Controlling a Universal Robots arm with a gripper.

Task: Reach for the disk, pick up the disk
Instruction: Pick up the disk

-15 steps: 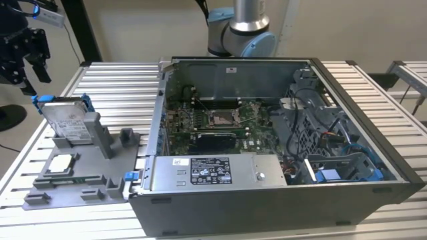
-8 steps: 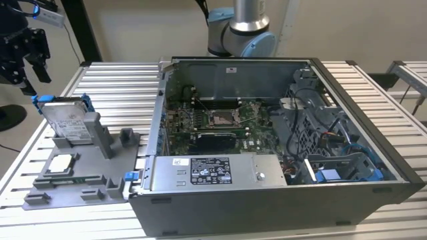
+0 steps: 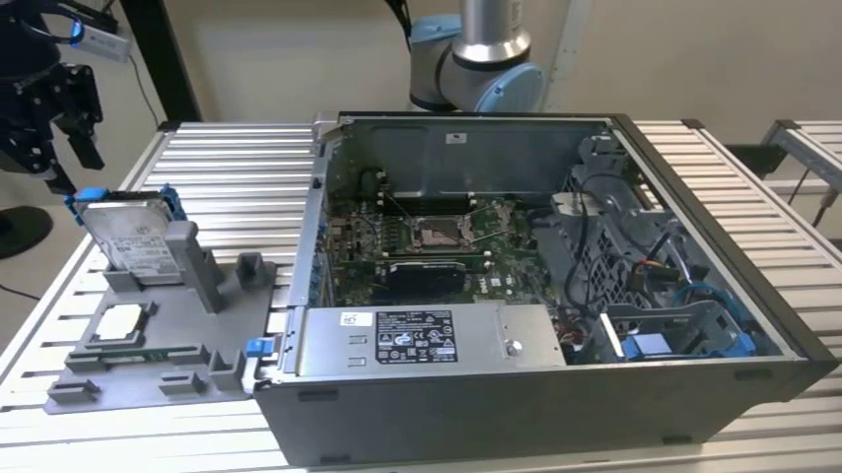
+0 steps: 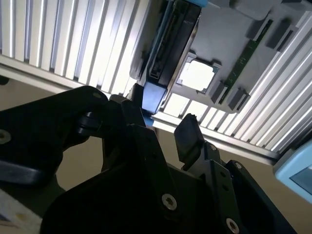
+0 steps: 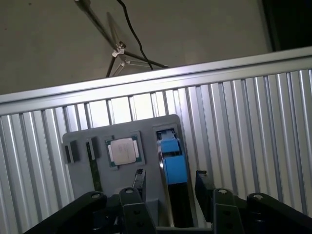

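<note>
The black jaws hang wide open and hold nothing at the far edge of the exterior view's left, above the rim of the slatted aluminium surface (image 3: pixel 237 158). Their fingers (image 3: pixel 87 133) point downward. The disk (image 3: pixel 132 235) is at about 5 o'clock from them, near but with a clear gap, so nothing touches it. The disk stands on edge, leaning slightly back, in a slot of a grey holder tray (image 3: pixel 184 335). Its white label faces the camera and its blue bracket shows along the top and sides. A square silver CPU chip (image 3: pixel 121 320) lies flat in a recess of the same tray, at 6 o'clock from the disk. The tray rests on the surface at 9 o'clock from the open computer case (image 3: pixel 394 414). The case shows its motherboard (image 3: pixel 435 236) and a blue drive caddy (image 3: pixel 658 340) near its 4 o'clock corner. The arm's grey and light-blue base (image 3: pixel 474 59) rises at 12 o'clock behind the case. In the first wrist view the two dark fingers (image 5: pixel 202 183) stand well apart. The blue end of the disk (image 5: pixel 173 163) shows between them, and the CPU chip (image 5: pixel 123 150) sits just beside it in the holder tray (image 5: pixel 122 127). In the second wrist view the fingers (image 4: pixel 187 134) are likewise spread. Beyond them the disk (image 4: pixel 170 44) shows edge-on, with the CPU chip (image 4: pixel 197 75) just beside it and a narrow green circuit strip (image 4: pixel 243 58) further along the tray.
</note>
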